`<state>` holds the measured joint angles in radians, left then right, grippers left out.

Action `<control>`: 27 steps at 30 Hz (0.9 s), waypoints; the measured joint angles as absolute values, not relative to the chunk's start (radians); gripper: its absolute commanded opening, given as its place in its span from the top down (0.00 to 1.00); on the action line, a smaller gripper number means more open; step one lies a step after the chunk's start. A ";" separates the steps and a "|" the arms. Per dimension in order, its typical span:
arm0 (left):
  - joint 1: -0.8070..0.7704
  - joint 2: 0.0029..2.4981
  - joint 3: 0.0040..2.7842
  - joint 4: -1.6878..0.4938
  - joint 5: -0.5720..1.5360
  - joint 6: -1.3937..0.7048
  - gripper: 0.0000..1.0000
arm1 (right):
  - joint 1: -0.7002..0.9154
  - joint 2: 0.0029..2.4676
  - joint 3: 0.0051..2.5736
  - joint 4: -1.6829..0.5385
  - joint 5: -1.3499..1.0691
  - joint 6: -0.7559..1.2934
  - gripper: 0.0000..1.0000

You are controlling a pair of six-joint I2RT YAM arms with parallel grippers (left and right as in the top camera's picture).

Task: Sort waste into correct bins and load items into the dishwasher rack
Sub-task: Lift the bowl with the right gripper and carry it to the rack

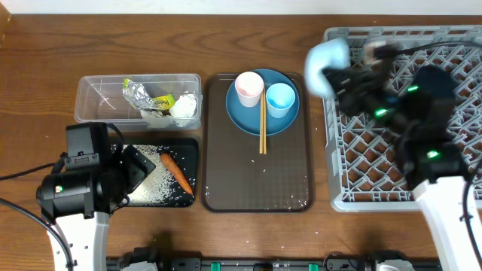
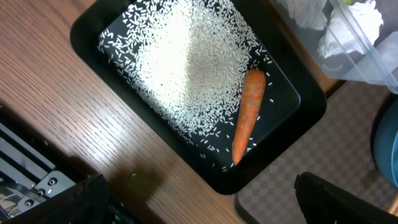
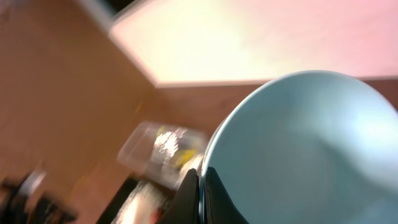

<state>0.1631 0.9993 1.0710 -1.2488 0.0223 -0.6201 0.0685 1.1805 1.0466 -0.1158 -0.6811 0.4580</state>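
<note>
My right gripper (image 3: pixel 202 186) is shut on the rim of the pale-blue bowl (image 1: pixel 328 56), held tilted above the left edge of the grey dishwasher rack (image 1: pixel 452 192); the bowl (image 3: pixel 298 149) fills the right wrist view. My left gripper (image 2: pixel 199 202) is open and empty above the table by the black tray (image 1: pixel 192 147), which holds rice (image 2: pixel 180 62) and the carrot (image 2: pixel 249 115). The clear tub (image 1: pixel 94 94) holds foil (image 1: pixel 137 92), the yellow-green wrapper (image 1: pixel 164 100) and tissue (image 1: pixel 184 108). The dark-blue plate (image 1: pixel 245 117) carries the pink cup (image 1: pixel 249 88), light-blue cup (image 1: pixel 280 98) and chopsticks (image 1: pixel 262 124).
The brown serving tray (image 1: pixel 260 177) lies between the black tray and the rack, with a few rice grains on it. The table top runs on well below the trays.
</note>
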 measured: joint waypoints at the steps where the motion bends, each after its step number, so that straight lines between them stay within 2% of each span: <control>1: 0.163 0.999 1.071 -1.248 0.022 -0.620 0.02 | 0.016 1.194 1.047 -0.084 -0.698 0.463 0.99; 5: 0.163 0.999 1.069 -1.249 0.022 -0.620 0.02 | -0.150 1.277 1.049 0.073 -0.730 0.476 0.99; 9: 0.163 1.000 1.068 -1.249 0.022 -0.620 0.02 | -0.233 1.392 1.052 0.254 -0.743 0.498 0.99; 27: 0.163 1.000 1.066 -1.248 0.022 -0.620 0.02 | -0.247 1.927 1.053 0.954 -0.760 0.754 0.99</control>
<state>0.1631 1.0004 1.0664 -1.2480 0.0223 -0.6197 -0.2470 1.9270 1.0527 0.9539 -0.7605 0.7536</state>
